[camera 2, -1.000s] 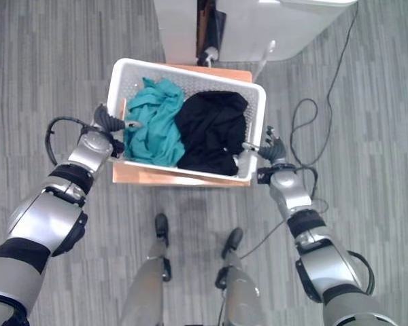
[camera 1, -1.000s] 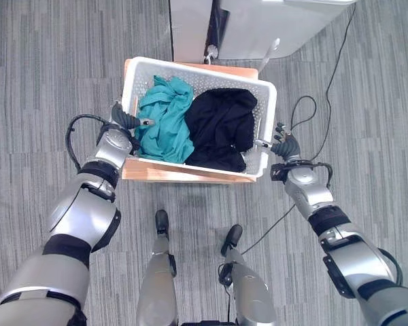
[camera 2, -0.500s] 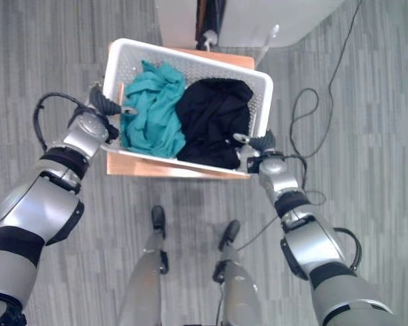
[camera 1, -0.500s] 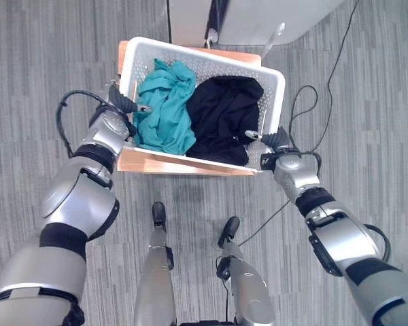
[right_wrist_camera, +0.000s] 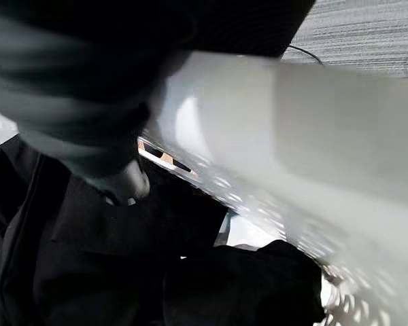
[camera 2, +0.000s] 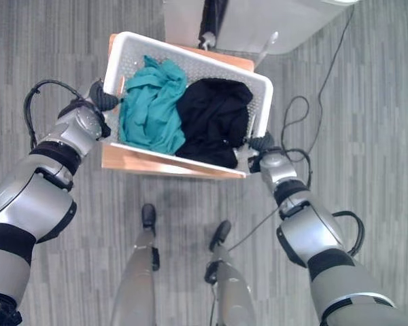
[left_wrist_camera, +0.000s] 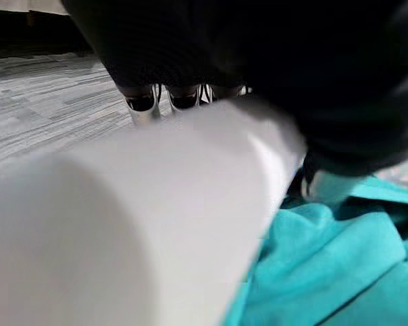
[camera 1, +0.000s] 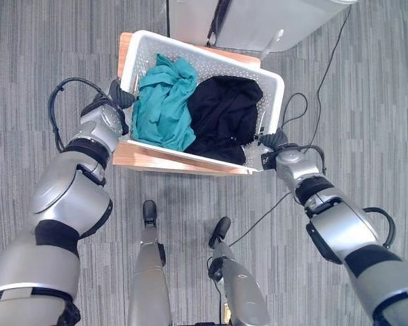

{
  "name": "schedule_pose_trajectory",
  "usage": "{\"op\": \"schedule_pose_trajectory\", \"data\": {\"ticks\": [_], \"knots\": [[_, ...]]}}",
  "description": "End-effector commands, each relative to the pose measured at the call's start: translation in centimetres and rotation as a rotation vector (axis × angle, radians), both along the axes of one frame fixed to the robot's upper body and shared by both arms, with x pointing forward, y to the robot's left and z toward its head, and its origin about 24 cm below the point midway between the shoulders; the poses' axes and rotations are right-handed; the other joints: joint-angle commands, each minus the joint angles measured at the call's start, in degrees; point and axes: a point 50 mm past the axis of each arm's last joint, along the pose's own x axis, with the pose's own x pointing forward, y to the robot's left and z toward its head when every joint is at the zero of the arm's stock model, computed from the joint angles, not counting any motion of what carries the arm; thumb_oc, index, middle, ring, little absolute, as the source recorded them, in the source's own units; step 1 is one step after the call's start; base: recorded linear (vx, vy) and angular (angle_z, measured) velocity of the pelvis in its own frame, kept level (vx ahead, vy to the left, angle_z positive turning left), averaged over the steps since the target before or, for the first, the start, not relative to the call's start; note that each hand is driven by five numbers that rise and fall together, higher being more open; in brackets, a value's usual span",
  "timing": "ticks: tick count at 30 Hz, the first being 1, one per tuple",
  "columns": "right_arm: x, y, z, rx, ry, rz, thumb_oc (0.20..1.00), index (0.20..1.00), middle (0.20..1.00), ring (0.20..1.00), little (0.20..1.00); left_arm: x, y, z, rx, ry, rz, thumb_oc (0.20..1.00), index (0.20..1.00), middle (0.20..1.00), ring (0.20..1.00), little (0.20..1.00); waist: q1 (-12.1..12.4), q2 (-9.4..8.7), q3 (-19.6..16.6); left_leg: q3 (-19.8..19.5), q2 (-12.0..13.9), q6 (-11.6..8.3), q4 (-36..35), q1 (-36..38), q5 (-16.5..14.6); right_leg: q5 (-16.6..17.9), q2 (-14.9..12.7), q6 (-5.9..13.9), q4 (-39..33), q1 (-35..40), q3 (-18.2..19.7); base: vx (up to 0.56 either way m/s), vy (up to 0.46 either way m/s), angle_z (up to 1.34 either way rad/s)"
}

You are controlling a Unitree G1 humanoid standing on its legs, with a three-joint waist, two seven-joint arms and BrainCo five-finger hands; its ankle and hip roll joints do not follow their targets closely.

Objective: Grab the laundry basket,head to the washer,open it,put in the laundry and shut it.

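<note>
Laundry corner of a test room or lab, grey striped carpet floor (camera 1: pixel 41 61), white perforated laundry basket (camera 1: pixel 272 88) of clothes on a wooden stand (camera 1: pixel 156 159), grey-white appliance cabinet (camera 1: pixel 272 20) just beyond

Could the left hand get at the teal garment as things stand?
Probably not: the left hand is curled over the laundry basket rim, busy holding it, though the teal garment lies uncovered just beside it.

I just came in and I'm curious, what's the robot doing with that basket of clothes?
The robot is grabbing a white laundry basket by its two ends. Its left hand is curled over one rim and its right hand grips the other. Inside lie a teal garment and a black garment. The basket sits over a wooden stand, near the washer.
</note>
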Motion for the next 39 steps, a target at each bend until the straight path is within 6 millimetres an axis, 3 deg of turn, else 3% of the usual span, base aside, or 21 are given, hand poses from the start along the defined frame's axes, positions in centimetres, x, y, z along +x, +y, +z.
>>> {"op": "schedule_pose_trajectory", "data": {"ticks": [1,8,13,15,23,24,29,34,38,39], "knots": [[0.2,1.2,1.0,-0.043,-0.047,0.098,0.2,0.2,0.2,0.2,0.2,-0.1,0.9,1.7,0.127,-0.018,0.035,0.2,0.2,0.2,0.2,0.2,2.0,2.88,4.3,-5.5,-0.8,0.52,-4.2,5.6,-4.5,-5.7,-3.5,5.5,4.1,3.1,1.6,-0.01,-0.003,-0.03],[-0.5,0.6,1.6,-0.014,-0.15,0.126,0.2,0.2,0.2,0.2,0.2,-0.5,1.1,-0.4,0.134,-0.005,-0.017,0.2,0.2,0.2,0.2,0.2,1.9,3.25,3.3,-5.4,-0.6,0.45,-5.2,6.9,-4.5,-6.2,-3.3,5.48,3.8,3.6,2.0,0.0,0.0,0.0],[-2.1,-2.4,1.5,-0.019,-0.212,0.087,0.2,0.2,0.2,0.2,0.2,-0.9,0.6,-1.5,0.15,-0.022,-0.092,0.2,0.2,0.2,0.2,0.2,1.6,3.44,1.1,-5.4,-1.0,0.8,-5.8,8.3,-4.0,-6.4,-3.7,5.17,3.7,4.5,1.8,-0.02,-0.016,-0.01],[-4.1,-5.4,0.2,-0.02,-0.213,0.048,0.2,0.2,0.2,0.2,0.2,-1.9,-0.7,-2.1,0.142,-0.053,-0.211,0.2,0.2,0.2,0.2,0.2,1.6,4.0,-1.2,-5.4,-1.0,0.73,-5.8,11.3,-5.2,-7.6,-3.5,5.11,3.9,6.8,2.3,0.06,-0.056,0.0],[-8.3,-9.6,-2.9,-0.039,-0.145,0.005,0.2,0.2,0.2,0.2,0.2,-5.0,-1.1,-5.2,0.086,-0.011,-0.361,0.2,0.2,0.2,0.2,0.2,1.6,5.14,-6.0,-5.0,-0.2,0.34,-6.7,17.5,-6.3,-10.6,-3.0,4.77,5.4,11.7,2.6,0.05,-0.061,-0.04],[-9.5,-10.7,-3.6,-0.055,-0.112,-0.003,0.2,0.2,0.2,0.2,0.2,-6.1,-1.0,-6.4,0.053,0.021,-0.395,0.2,0.2,0.2,0.2,0.2,1.3,5.8,-7.8,-5.0,-0.1,0.41,-6.8,19.3,-6.2,-11.8,-2.5,4.46,6.3,13.0,2.6,0.03,-0.081,-0.05],[-12.2,-12.8,-5.9,-0.062,-0.014,-0.026,0.2,0.2,0.2,0.2,0.2,-8.0,-1.1,-9.9,-0.055,0.134,-0.44,0.2,0.2,0.2,0.2,0.2,1.3,6.97,-11.2,-4.9,1.4,-0.23,-7.0,23.8,-6.4,-14.8,-0.4,3.18,6.9,17.3,2.6,0.01,-0.134,-0.04],[-13.9,-14.1,-6.7,-0.079,0.034,-0.05,0.2,0.2,0.2,0.2,0.2,-8.2,-2.0,-11.7,-0.134,0.188,-0.449,0.2,0.2,0.2,0.2,0.2,0.6,8.1,-12.9,-5.0,3.6,-1.67,-7.5,25.7,-4.0,-16.1,2.8,1.49,4.7,20.6,2.7,-0.02,-0.144,-0.04],[-14.9,-15.2,-6.2,-0.079,0.003,-0.091,0.2,0.2,0.2,0.2,0.2,-7.4,-3.9,-11.1,-0.163,0.161,-0.489,0.2,0.2,0.2,0.2,0.2,-0.3,9.31,-14.2,-4.6,5.5,-4.46,-11.3,25.2,1.4,-16.2,4.7,0.92,1.3,21.5,1.2,-0.1,-0.075,-0.01],[-15.0,-15.3,-6.1,-0.079,0.003,-0.094,0.2,0.2,0.2,0.2,0.2,-7.3,-4.0,-11.1,-0.163,0.161,-0.492,0.2,0.2,0.2,0.2,0.2,-0.3,9.4,-14.2,-4.8,5.5,-4.52,-11.4,25.1,1.6,-16.1,4.8,0.87,1.1,21.5,1.1,-0.15,-0.014,0.1]]}}
